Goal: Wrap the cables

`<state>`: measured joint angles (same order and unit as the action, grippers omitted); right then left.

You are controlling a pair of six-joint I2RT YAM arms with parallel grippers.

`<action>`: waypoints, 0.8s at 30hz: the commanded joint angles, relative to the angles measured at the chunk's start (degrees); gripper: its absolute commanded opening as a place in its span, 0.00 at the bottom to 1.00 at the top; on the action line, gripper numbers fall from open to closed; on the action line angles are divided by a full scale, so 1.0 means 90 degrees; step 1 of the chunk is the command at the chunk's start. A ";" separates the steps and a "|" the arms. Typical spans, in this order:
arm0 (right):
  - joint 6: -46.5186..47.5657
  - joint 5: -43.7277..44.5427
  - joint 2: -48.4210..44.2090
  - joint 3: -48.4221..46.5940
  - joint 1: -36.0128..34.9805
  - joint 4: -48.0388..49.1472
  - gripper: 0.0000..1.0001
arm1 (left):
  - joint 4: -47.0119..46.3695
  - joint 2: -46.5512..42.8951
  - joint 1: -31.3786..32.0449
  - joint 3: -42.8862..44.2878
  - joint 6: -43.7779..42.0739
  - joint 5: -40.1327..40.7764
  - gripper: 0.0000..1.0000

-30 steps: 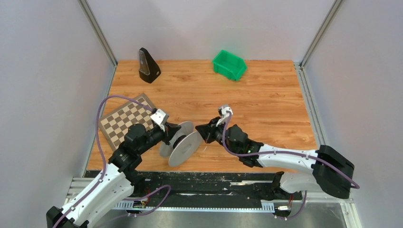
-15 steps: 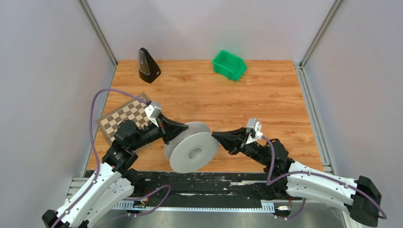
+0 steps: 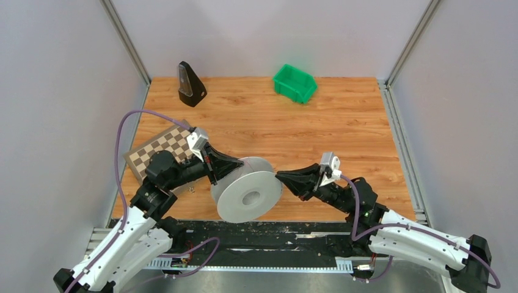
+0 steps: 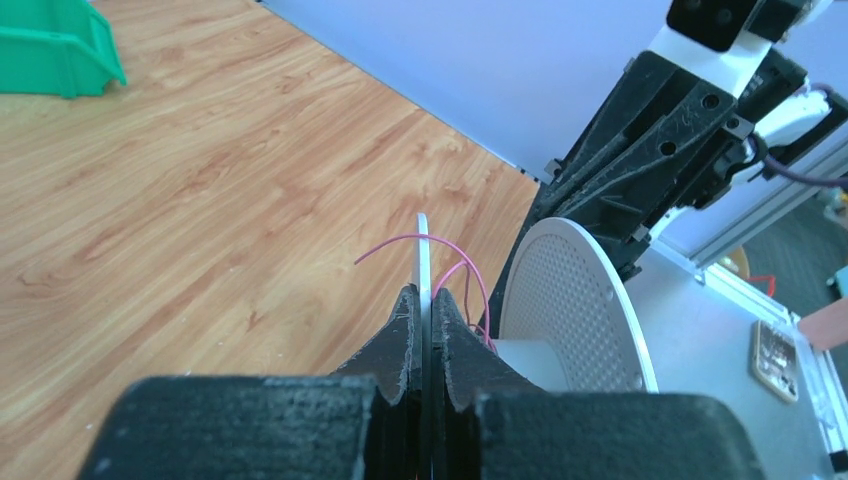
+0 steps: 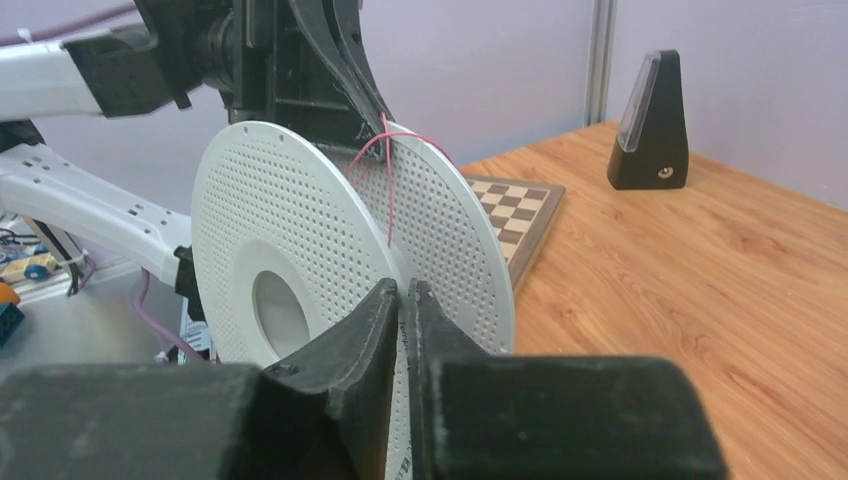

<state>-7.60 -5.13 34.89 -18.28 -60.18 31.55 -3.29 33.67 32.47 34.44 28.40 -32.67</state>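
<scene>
As left end effector (image 3: 237, 166) and right end effector (image 3: 281, 177) clench it, reel (image 3: 247, 196) hangs in the air above near table edge (image 3: 293, 215).

Lab robot cell: wood-laminate table (image 3: 342, 122) boxed in by plain grey panels (image 3: 55, 91) on aluminium extrusion posts (image 3: 125, 39). Unrelated test props lie about: metronome (image 3: 191, 85), green bin (image 3: 294, 83), chessboard (image 3: 160, 149).

From the top camera the strand (image 5: 388, 200) is too fine for me to find, and the near disc of the reel (image 3: 247, 194) hides the hub. In my right wrist view the reel covers part of the chessboard (image 5: 525, 212). There the blurred fingers (image 5: 340, 360) of my right gripper (image 5: 403, 298) also blot out the reel's lower rim, while my left wrist view cuts the green bin (image 4: 50, 48) off at its top corner.
</scene>
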 commanded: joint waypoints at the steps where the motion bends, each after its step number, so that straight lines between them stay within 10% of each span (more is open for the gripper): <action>1: 0.0047 0.0446 -0.0239 -0.0765 -0.0009 -0.1557 0.14 | 0.0357 0.0150 0.0006 0.0793 -0.1130 -0.0654 0.00; 17: 0.2941 -0.1669 -0.1027 -0.0779 -0.0011 -0.2556 0.48 | 0.2972 0.0942 0.0008 0.1668 -0.6029 -0.3442 0.00; 24: 0.3604 -0.2227 -0.0120 -0.1391 -0.0085 -0.2783 0.49 | 0.3474 0.1354 0.0006 0.1814 -0.6686 -0.3782 0.00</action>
<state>18.06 -20.53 30.13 -25.23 -60.25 7.49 25.36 44.75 32.53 47.77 -24.45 -61.91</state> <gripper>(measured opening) 0.492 0.017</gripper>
